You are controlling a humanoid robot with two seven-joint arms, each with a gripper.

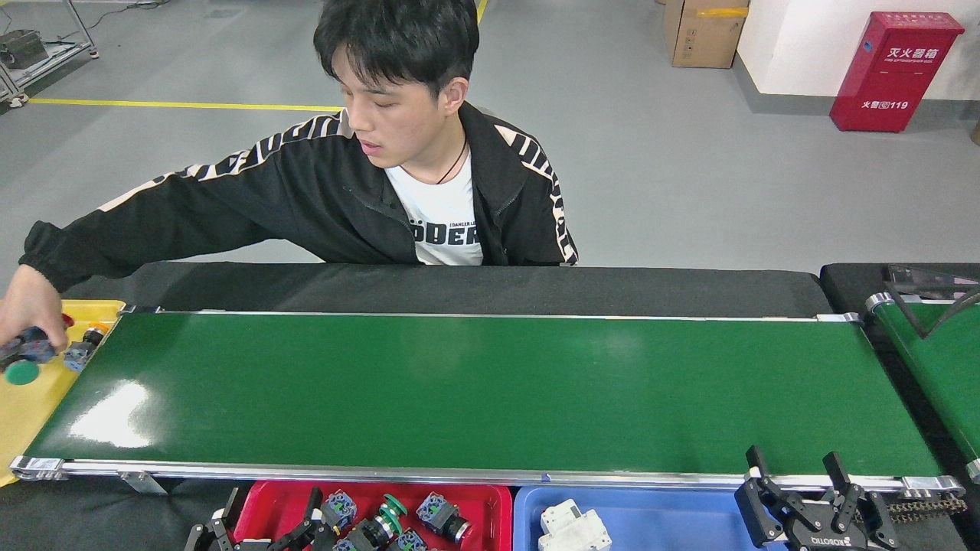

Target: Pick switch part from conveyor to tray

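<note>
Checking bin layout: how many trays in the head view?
3. Yellow tray at the conveyor's left end, red tray and blue tray side by side along its near edge. All three are cropped; more may lie out of frame.

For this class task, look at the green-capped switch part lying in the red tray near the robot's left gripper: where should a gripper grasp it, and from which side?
Grip the green-capped switch part across its dark cylindrical body, just behind the wide cap, coming from above. It lies on its side in the red tray, so the body offers two opposite sides, while neighbouring parts crowd it, so a side approach is likely blocked.
</note>
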